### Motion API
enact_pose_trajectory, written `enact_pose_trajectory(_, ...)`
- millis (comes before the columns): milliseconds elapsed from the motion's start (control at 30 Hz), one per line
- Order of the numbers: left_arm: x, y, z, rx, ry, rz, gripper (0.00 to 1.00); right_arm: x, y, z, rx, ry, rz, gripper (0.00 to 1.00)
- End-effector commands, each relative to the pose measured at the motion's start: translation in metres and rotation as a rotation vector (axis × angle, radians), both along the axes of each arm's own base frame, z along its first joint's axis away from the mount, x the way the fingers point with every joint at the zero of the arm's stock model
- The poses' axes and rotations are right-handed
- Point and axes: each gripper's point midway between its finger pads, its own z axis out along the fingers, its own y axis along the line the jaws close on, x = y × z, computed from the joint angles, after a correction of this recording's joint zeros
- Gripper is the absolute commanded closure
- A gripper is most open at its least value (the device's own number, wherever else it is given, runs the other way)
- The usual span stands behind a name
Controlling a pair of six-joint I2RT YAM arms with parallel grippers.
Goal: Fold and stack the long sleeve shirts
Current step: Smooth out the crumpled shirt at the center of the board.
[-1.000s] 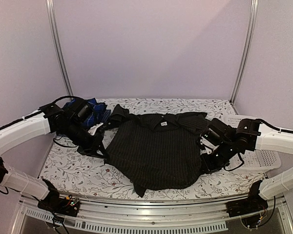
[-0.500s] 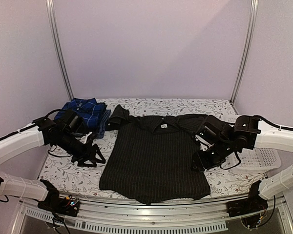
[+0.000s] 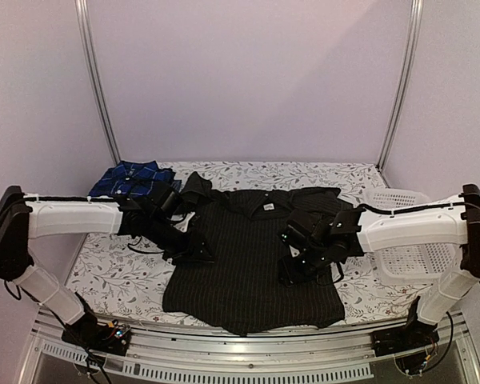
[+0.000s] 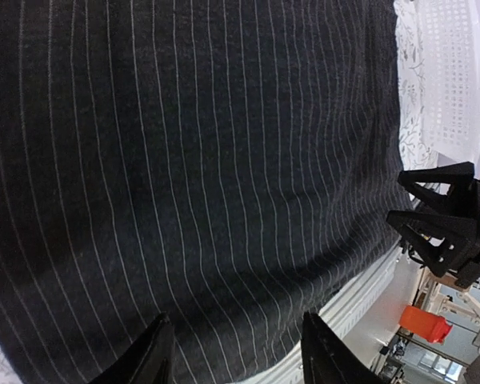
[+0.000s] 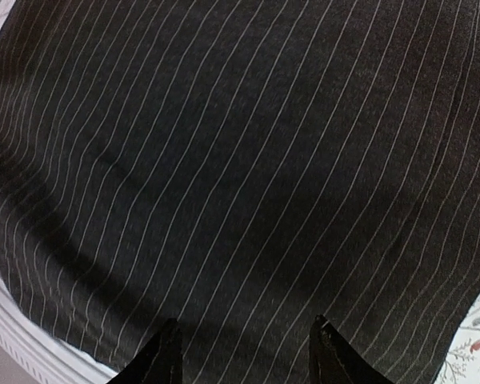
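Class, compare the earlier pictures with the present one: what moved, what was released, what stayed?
The left gripper and right gripper let go of the pinstriped shirt, which settled flat, then swung inward over it, jaws open. The plaid shirt and basket stayed put.

**Inspector:** Where was the top camera?

**Officer:** It was fixed high at the near edge and faced down and forward over the whole flower-patterned table (image 3: 120, 280).

**Inspector:** And the wrist cameras?

**Officer:** Both looked down at close range on the black pinstriped cloth shirt (image 3: 244, 256), which all three views shared. The left one also took in the white plastic mesh basket (image 4: 452, 72).
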Motion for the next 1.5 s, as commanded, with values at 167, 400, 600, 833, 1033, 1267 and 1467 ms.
enact_pose_trajectory(167, 0.056, -0.046, -0.053, -0.033, -0.024, 0.017, 0.48, 0.057, 0.007, -0.053, 0.029, 0.011, -0.092, 0.52)
enact_pose_trajectory(400, 0.089, -0.027, -0.096, 0.009, 0.027, 0.114, 0.48, 0.098, -0.002, -0.074, 0.048, 0.030, -0.112, 0.52)
enact_pose_trajectory(600, 0.120, -0.017, -0.114, 0.015, 0.037, 0.152, 0.49, 0.141, -0.005, -0.089, 0.041, 0.023, -0.103, 0.52)
enact_pose_trajectory(833, 0.134, -0.027, -0.096, 0.005, -0.022, 0.140, 0.47, 0.158, -0.003, -0.054, 0.031, -0.057, -0.053, 0.45)
enact_pose_trajectory(1033, 0.114, -0.033, -0.061, 0.009, -0.095, 0.096, 0.44, 0.124, -0.011, -0.022, 0.055, -0.094, -0.023, 0.39)
enact_pose_trajectory(1267, 0.068, -0.042, -0.064, -0.018, -0.064, 0.045, 0.44, 0.067, -0.020, -0.028, 0.031, -0.072, -0.012, 0.39)
enact_pose_trajectory(1467, 0.026, -0.027, -0.086, 0.014, 0.015, 0.057, 0.46, 0.019, -0.015, -0.048, 0.009, 0.000, 0.021, 0.43)
